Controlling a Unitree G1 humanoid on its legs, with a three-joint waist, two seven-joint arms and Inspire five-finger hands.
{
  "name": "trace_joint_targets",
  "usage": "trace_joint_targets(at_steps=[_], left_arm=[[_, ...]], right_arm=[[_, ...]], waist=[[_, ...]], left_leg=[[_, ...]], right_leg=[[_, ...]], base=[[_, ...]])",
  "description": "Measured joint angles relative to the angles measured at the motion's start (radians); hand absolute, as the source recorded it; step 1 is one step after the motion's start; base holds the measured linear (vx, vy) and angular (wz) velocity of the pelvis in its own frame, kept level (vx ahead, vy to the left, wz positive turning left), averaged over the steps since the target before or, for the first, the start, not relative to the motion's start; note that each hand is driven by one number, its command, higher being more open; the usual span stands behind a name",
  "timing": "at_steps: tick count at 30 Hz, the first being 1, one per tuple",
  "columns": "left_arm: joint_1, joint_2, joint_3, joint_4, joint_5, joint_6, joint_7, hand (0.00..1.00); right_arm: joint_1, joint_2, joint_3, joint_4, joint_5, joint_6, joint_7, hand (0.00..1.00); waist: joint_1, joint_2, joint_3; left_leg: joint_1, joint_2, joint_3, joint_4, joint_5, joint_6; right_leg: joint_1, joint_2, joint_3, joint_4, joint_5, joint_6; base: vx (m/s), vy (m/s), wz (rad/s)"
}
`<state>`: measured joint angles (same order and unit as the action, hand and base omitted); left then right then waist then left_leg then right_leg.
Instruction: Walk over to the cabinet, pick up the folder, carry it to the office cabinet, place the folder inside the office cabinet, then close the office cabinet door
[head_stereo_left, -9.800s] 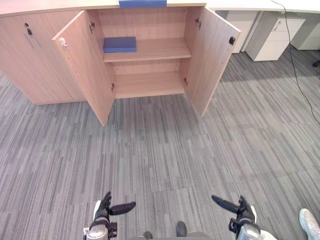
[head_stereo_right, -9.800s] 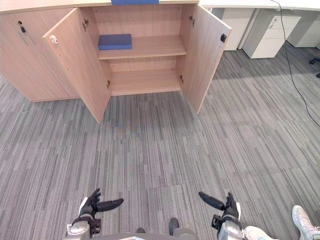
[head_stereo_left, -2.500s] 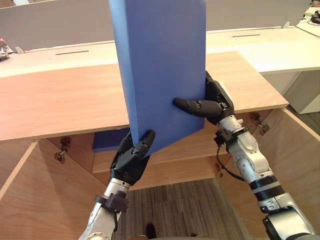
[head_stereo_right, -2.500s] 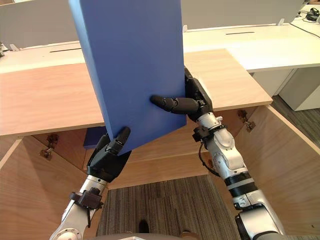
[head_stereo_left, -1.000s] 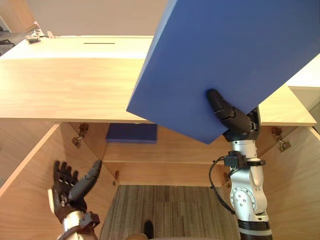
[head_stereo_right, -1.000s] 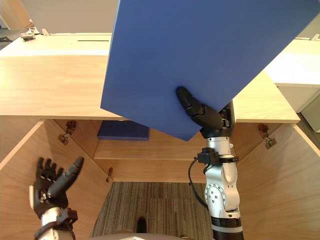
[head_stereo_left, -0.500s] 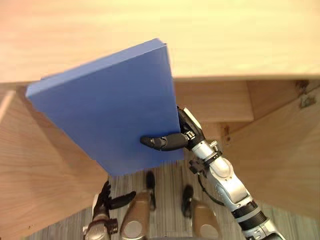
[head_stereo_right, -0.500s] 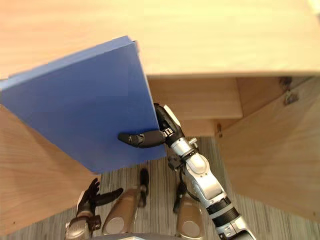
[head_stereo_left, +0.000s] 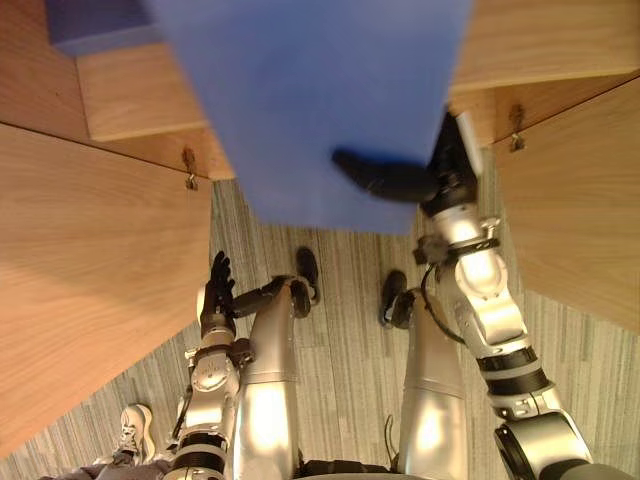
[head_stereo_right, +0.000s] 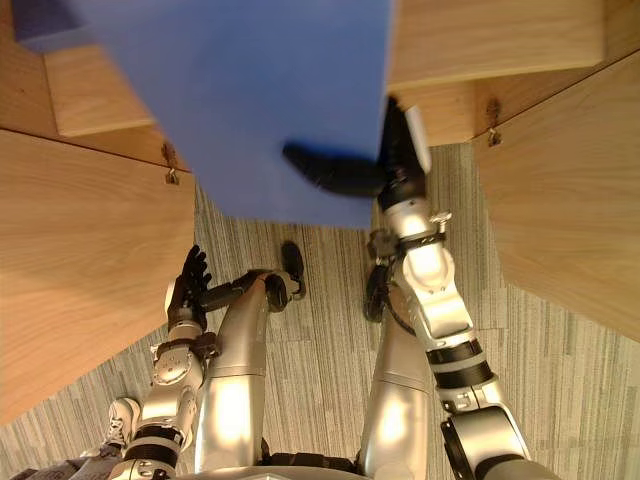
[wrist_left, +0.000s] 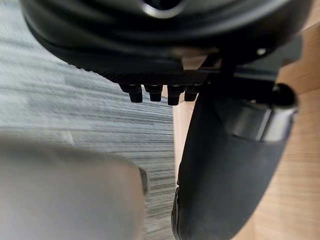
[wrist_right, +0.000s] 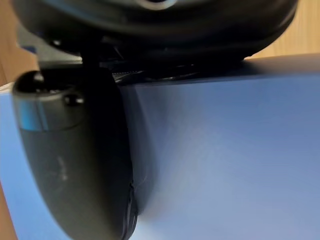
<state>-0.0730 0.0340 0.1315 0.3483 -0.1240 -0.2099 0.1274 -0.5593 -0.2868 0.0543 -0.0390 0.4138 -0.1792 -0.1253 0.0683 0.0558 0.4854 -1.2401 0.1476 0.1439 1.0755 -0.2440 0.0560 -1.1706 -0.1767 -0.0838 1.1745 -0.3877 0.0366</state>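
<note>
Placement stage: folder (head_stereo_left: 310, 100) held in right hand (head_stereo_left: 400, 180) before the open cabinet (head_stereo_left: 540, 40), not yet shelved.

The right hand pinches the folder at its near right corner, thumb laid across the face turned to the camera, fingers hidden behind. The left hand (head_stereo_left: 218, 290) hangs low by the left door (head_stereo_left: 90, 270), fingers straight, holding nothing. The folder is judged stiff, flat and light, but smooth-faced and liable to pivot in a one-corner hold; a grip nearer mid-edge would steady it. Its long axis runs away from the robot toward the shelf (head_stereo_left: 130, 95), far end leading.

The folder (head_stereo_left: 310, 100) is blurred and cut off above.
</note>
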Motion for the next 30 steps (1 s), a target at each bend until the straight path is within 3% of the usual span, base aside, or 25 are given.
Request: trace_joint_targets(at_steps=[7, 13, 22, 23, 30], left_arm=[[0.000, -0.001, -0.001, -0.030, -0.036, -0.012, 0.029, 1.00], [-0.003, -0.004, -0.005, -0.026, -0.085, -0.012, 0.074, 1.00], [-0.053, -0.017, -0.024, 0.023, -0.131, -0.013, 0.116, 1.00], [-0.059, -0.019, -0.027, 0.032, -0.131, -0.013, 0.117, 1.00], [-0.074, -0.018, -0.067, 0.051, -0.130, -0.016, 0.137, 1.00]], right_arm=[[-0.238, 0.017, -0.049, 0.049, 0.157, -0.022, -0.118, 0.00], [-0.476, 0.085, -0.050, 0.263, 0.272, -0.029, -0.243, 0.00], [-0.693, 0.112, -0.135, 0.507, 0.519, -0.066, -0.296, 0.00], [-0.712, 0.112, -0.156, 0.521, 0.560, -0.082, -0.306, 1.00], [-0.769, 0.100, -0.249, 0.552, 0.667, -0.155, -0.361, 1.00]], waist=[[0.009, 0.000, 0.000], [0.016, 0.000, 0.000], [0.042, 0.001, -0.004], [0.045, 0.001, -0.005], [0.056, 0.000, -0.015]], left_leg=[[-0.046, 0.013, -0.007, 0.028, -0.005, -0.003], [-0.054, 0.013, -0.021, 0.016, 0.003, 0.000], [-0.054, -0.014, -0.061, -0.034, 0.036, -0.021], [-0.054, -0.021, -0.066, -0.042, 0.043, -0.023], [-0.056, -0.055, -0.092, -0.090, 0.079, -0.045]], right_leg=[[-0.046, 0.004, -0.006, 0.032, -0.011, -0.005], [-0.040, 0.006, -0.026, 0.011, -0.011, -0.006], [-0.015, -0.012, -0.077, -0.021, -0.015, -0.014], [-0.013, -0.018, -0.082, -0.022, -0.016, -0.017], [-0.012, -0.045, -0.115, -0.022, -0.025, -0.032]], base=[[-0.06, -0.039, -0.01], [-0.02, -0.016, 0.01], [-0.01, -0.030, 0.15], [-0.03, -0.044, 0.23], [-0.04, -0.048, 0.21]])
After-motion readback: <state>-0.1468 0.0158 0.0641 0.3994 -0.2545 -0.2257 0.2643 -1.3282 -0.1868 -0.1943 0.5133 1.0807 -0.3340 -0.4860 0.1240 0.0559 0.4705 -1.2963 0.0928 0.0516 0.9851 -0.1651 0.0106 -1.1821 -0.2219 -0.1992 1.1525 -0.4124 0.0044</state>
